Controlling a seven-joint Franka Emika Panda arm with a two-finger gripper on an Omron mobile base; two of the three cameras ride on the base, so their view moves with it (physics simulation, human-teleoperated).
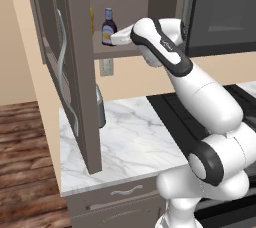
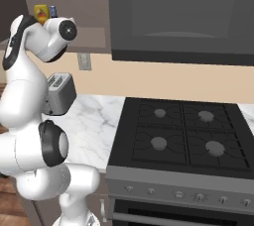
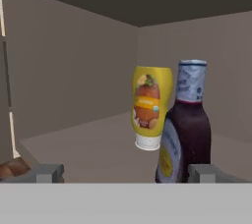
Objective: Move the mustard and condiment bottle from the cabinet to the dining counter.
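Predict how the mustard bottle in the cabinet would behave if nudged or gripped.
The mustard seems to stand on its narrow white cap, body wider above, so a nudge would probably tip it. Its rounded body may slip between flat jaws. The condiment bottle stands close beside it, so it could knock that too.

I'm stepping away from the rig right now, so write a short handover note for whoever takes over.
Gripper: open, holding nothing, reaching into the open cabinet toward the bottles.
Mustard: upright on the cabinet shelf, behind and beside the condiment bottle.
Condiment bottle: upright on the same shelf, nearer the gripper, just ahead of one fingertip.
Done: cabinet door open, arm at the shelf.
Left: grasp each bottle and carry both to the dining counter.
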